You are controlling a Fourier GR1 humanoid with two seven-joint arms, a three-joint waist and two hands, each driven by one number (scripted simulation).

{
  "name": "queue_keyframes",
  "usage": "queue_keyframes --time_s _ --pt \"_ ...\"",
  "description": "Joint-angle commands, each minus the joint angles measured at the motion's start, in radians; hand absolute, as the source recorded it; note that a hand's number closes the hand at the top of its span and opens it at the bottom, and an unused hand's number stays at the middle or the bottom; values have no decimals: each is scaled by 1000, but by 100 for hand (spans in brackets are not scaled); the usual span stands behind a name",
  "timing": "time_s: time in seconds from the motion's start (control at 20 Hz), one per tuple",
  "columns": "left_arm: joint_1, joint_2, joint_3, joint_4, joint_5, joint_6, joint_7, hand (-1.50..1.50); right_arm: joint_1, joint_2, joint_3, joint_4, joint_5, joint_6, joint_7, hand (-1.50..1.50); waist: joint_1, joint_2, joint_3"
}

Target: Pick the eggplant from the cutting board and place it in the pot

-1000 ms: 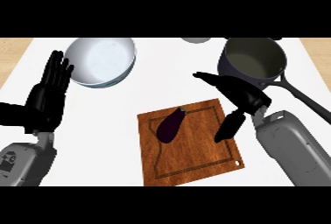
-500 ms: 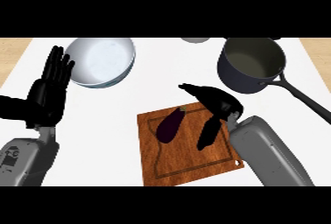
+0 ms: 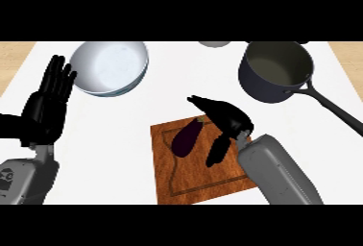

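Observation:
A dark purple eggplant (image 3: 186, 137) lies on the wooden cutting board (image 3: 191, 178), near its upper left part. My right hand (image 3: 225, 119) hovers just right of and above the eggplant, open, fingers spread over its stem end and thumb pointing down beside it; I cannot tell if it touches. The dark grey pot (image 3: 276, 70) with a long black handle stands at the upper right, nothing visible inside. My left hand (image 3: 46, 106) rests open at the left edge, fingers up.
A large white bowl (image 3: 112, 67) sits at the upper left of the white counter. A small grey object (image 3: 213, 43) shows at the top edge. The pot's handle (image 3: 332, 106) stretches toward the right edge.
My right hand has moved left and down from near the pot to over the board, closing in on the eggplant. The eggplant and my left hand have stayed put.

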Motion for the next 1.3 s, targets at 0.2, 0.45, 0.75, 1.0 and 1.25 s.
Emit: queue_keyframes --time_s 0.2,0.45,0.75,1.0,1.25 --pt "-43 -50 27 70 -41 -21 -36 0 -30 68 8 132 140 -24 32 -150 -2 2 0" --pt "-20 -57 51 13 -61 -36 5 0 -68 124 -47 276 196 -68 -45 -150 2 1 0" --pt "0 -37 91 -27 -36 -84 54 0 -149 127 -38 461 148 -161 -135 -150 9 2 0" --pt "-36 -91 76 60 -94 -71 -36 0 -95 127 38 534 123 -273 -224 -150 4 4 0" --pt "-30 -75 86 -19 -77 -77 49 0 -176 127 168 528 46 -289 -259 150 17 4 0"
